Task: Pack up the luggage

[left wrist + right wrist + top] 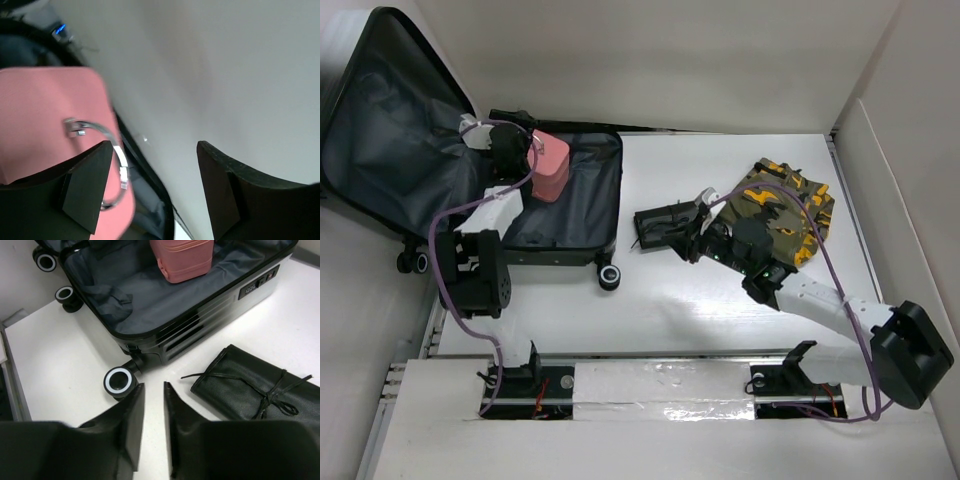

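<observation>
The luggage (582, 205) lies open at the left, its lid (390, 130) leaning back and its dark grey lining showing. A small pink case (552, 168) stands in the base half. My left gripper (523, 150) hovers over the pink case, open and empty. In the left wrist view, one finger (85, 190) overlaps the pink case (45, 115) near its silvery handle (107, 132). My right gripper (698, 232) is narrowly open and empty over the front edge of a black tied roll pouch (250, 390). The right wrist view also shows the luggage (150, 305) and the pink case (180, 257).
The black roll pouch (665, 225) lies on the table just right of the luggage. A camouflage garment (790, 200) lies at the right, partly under my right arm. White walls close in the back and the right side.
</observation>
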